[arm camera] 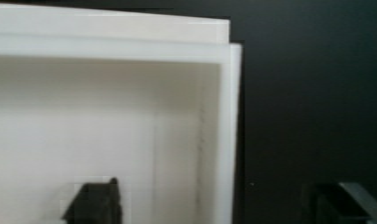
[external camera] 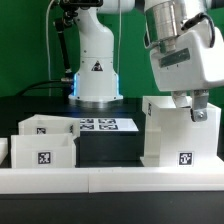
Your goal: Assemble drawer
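Wrist view: my gripper (arm camera: 224, 205) is spread wide, with dark fingers (arm camera: 96, 203) at either side and the top edge of a thin white wall running between them. No contact that I can see, nothing held. Exterior view: that wall belongs to the tall white box (external camera: 178, 135), standing upright on the table (external camera: 110, 150) at the exterior view's right, with my hand right above its top rim. Two lower white boxes (external camera: 45, 140) sit well apart from it at the exterior view's left, and the marker board (external camera: 100, 125) lies further back between the two groups. Handling guess: hard plastic, stiff, hollow so light, smooth and probably slick. An upright shell like this could tip or twist if pinched off-centre. Best hold looks like this thin wall near the middle of its top edge, one finger inside, one outside, squeezing across the thickness.
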Robot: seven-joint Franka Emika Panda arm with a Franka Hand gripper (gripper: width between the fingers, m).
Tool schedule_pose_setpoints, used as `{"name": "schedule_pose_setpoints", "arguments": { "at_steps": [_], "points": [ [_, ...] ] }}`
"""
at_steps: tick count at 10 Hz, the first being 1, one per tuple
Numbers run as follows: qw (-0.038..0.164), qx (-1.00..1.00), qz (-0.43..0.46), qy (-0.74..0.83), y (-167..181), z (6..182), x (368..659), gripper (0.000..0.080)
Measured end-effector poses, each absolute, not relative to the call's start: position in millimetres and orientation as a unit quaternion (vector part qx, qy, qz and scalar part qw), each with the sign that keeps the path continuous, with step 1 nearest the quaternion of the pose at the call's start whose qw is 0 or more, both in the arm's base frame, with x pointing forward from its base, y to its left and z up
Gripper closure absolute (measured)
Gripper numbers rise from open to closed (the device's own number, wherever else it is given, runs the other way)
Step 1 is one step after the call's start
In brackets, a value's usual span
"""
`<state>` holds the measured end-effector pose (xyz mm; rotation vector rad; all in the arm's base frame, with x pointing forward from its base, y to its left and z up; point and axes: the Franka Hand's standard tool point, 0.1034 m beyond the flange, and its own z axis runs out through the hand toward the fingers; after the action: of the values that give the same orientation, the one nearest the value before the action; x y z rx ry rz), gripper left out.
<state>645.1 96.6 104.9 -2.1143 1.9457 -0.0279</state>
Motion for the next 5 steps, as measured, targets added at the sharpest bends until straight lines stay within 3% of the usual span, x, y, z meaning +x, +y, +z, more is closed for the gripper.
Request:
{"name": "schedule_pose_setpoints", "arguments": {
  "at_steps": [1,5],
  "points": [
    [0.136,-0.735,-0.012,0.665,97,108.7,646,0.0187],
    [0.143,-0.808,-0.040,0.570,77,142.2,648,0.0151]
  ]
}}
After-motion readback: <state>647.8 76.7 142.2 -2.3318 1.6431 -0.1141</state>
